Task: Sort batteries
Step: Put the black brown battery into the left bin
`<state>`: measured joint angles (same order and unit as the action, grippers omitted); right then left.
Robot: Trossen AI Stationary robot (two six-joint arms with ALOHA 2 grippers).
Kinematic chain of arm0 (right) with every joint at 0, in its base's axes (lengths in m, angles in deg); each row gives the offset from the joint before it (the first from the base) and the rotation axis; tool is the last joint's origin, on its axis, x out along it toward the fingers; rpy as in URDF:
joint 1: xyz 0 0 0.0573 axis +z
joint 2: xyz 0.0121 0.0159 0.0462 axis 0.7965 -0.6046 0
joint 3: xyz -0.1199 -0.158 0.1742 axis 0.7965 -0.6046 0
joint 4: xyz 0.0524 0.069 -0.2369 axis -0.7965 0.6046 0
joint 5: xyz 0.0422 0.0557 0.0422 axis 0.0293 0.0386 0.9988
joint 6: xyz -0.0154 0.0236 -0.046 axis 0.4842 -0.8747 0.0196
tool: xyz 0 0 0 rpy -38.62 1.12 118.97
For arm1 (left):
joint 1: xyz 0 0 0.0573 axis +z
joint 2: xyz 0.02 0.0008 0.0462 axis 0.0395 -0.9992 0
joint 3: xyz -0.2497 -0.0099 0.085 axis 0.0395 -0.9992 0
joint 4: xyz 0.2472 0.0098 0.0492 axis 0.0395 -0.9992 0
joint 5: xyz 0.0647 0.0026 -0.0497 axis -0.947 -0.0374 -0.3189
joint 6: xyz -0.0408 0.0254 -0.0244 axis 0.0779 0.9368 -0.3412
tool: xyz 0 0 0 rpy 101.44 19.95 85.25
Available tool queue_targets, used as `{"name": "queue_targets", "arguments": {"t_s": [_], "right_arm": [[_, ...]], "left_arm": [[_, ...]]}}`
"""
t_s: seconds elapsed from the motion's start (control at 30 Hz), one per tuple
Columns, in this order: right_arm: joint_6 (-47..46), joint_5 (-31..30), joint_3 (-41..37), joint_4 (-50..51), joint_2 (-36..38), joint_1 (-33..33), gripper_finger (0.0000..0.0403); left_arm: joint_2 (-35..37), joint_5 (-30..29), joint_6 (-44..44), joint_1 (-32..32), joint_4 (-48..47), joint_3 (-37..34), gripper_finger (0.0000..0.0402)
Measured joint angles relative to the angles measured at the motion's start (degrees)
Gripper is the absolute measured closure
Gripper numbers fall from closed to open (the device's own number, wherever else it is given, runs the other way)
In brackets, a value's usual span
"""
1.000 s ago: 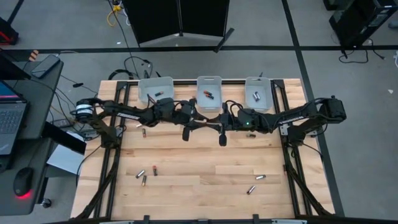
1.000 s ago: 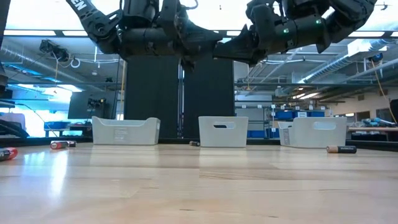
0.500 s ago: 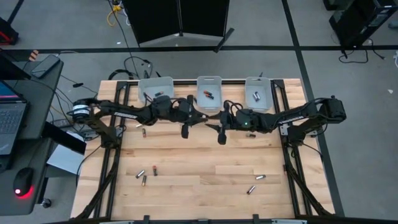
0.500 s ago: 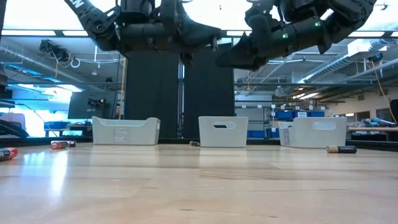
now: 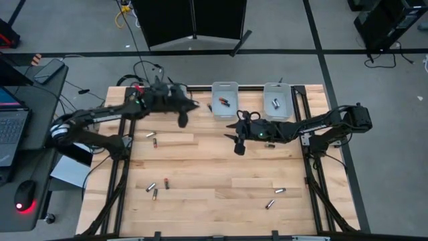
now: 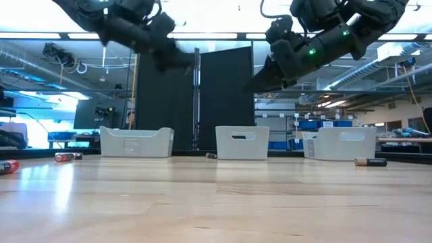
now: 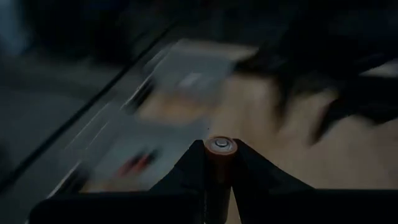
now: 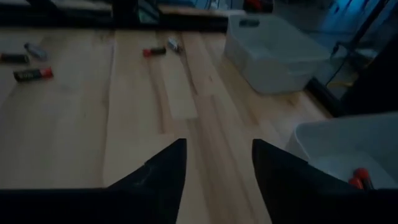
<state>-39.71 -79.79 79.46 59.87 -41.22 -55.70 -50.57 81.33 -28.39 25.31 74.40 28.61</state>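
1. Overhead, your left gripper hangs over the far-left part of the table, where the left bin sits hidden under the arm; its wrist view shows the two fingers clamped on a copper-ended battery standing between them.
2. Your right gripper hovers above the table's middle, just in front of the middle bin; in its wrist view the fingers stand apart with only bare wood between them.
3. You can see a red-ended battery inside the middle bin and a silver one in the right bin.
4. Loose batteries lie scattered: two near the left edge, three grouped at front left, two at front right.
5. At table height, three white bins line the far edge, with a red-and-black cell at left and a dark one at right.
6. You cannot read any brand or lettering on the batteries or bins; any printing on them is too small to make out.
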Motion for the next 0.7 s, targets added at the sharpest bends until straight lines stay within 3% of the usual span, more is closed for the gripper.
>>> {"name": "queue_targets", "arguments": {"t_s": [0.27,0.6,0.7], "right_arm": [[0.52,0.02,0.00,0.60,0.00,-0.13,0.0283],[2.21,0.13,0.00,1.60,0.00,-0.20,0.0389],[2.59,0.22,0.00,1.84,0.00,-0.20,0.0393]], "left_arm": [[0.97,-2.34,2.16,12.99,-21.93,2.33,0.0347],[-10.33,-5.65,4.62,21.22,-34.99,9.05,0.0347],[-14.61,-8.04,5.29,22.25,-38.26,11.05,0.0347]]}}
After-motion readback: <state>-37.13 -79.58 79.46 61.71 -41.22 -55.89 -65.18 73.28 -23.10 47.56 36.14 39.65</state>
